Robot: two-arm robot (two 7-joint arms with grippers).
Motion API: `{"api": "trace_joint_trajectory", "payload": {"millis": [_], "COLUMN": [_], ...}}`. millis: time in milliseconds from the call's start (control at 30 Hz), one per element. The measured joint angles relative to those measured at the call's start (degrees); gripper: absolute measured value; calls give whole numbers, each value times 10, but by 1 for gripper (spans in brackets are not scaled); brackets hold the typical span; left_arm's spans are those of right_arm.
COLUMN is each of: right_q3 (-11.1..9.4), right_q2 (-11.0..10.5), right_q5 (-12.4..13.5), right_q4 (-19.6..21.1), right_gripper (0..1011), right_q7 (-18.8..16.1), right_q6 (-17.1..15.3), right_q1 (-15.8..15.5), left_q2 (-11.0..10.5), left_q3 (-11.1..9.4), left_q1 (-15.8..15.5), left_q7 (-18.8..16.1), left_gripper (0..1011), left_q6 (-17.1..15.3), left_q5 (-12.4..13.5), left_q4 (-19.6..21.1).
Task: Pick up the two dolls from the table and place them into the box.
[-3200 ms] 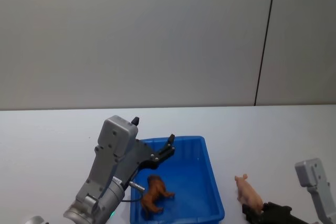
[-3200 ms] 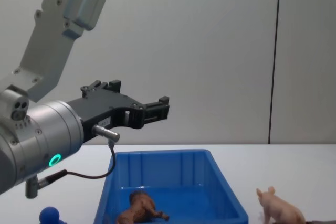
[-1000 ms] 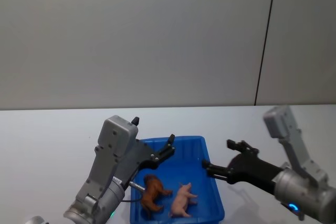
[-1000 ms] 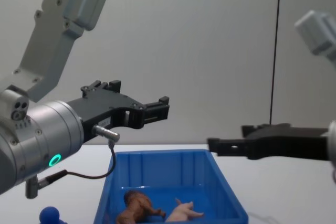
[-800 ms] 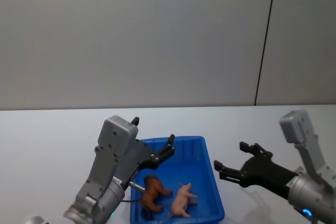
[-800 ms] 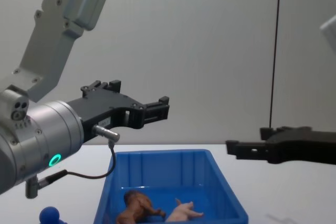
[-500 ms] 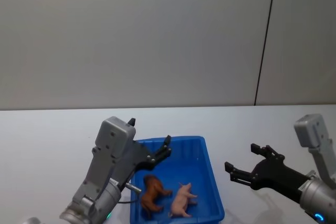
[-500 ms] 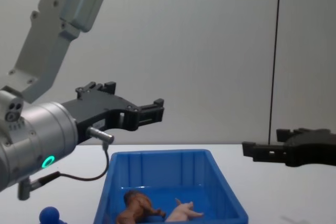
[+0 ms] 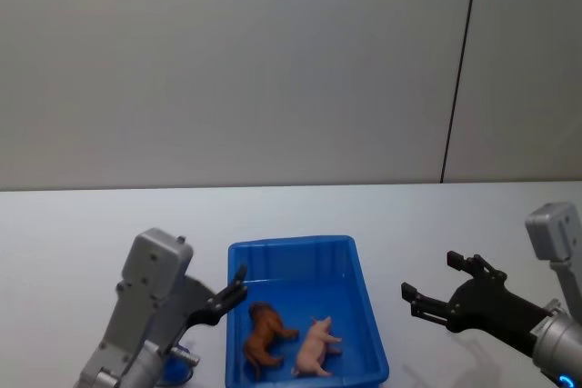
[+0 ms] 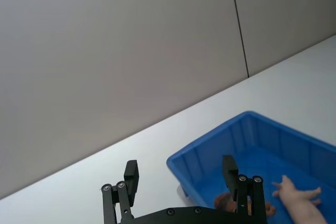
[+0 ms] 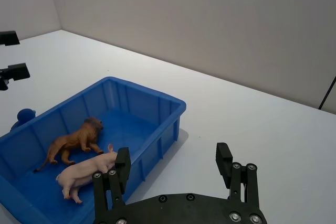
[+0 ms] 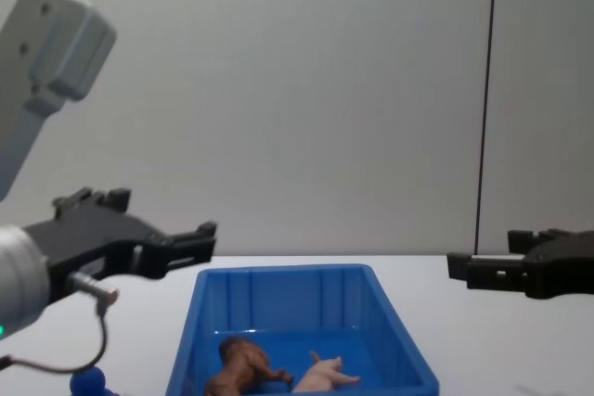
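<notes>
Head view has the brown doll [image 9: 264,333] and pink pig [image 9: 316,348] lying side by side inside the blue box [image 9: 291,244] on the table [image 9: 82,224]. The left gripper [image 9: 235,286] hovers left of the box and the right gripper [image 9: 428,275] right of it, both spread wide and empty.

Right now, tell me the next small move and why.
Probably pull both arms back to rest: the brown doll and the pink pig both lie inside the box, and the left gripper and right gripper hang open, empty, beside it.

Grey boxy arm housings [image 9: 153,272], black left hand [image 10: 180,174], black right hand [image 11: 173,160], silver screws [image 11: 233,166], thin cable [image 12: 100,333]
</notes>
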State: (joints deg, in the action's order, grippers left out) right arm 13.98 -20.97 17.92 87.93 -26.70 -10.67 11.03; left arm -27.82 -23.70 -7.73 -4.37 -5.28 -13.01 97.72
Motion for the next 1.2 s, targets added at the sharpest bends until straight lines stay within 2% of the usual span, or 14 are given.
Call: {"api": "trace_joint_trajectory", "payload": {"millis": [233,433,1200], "right_q3": [-1,-2,-3], "right_q2": [-3,-4,-5], "right_q5": [2,3,4], "right_q4": [2,3,4], "right_gripper": [1001,1001,1001], "right_q7": [1,1,2], "right_q6": [1,2,4], "right_q1": [-3,-4,-6], "left_q2": [-18,-21,-9], "left_q3": [7,11,15], "left_q1": [22,31,45], "left_q7": [-13,-15,-6], "left_gripper": [1002,1002,1002], "left_q6": [-9,-10,11], "left_q5": [-21,-38,-87], "left_q4": [-1,-16,-95]}}
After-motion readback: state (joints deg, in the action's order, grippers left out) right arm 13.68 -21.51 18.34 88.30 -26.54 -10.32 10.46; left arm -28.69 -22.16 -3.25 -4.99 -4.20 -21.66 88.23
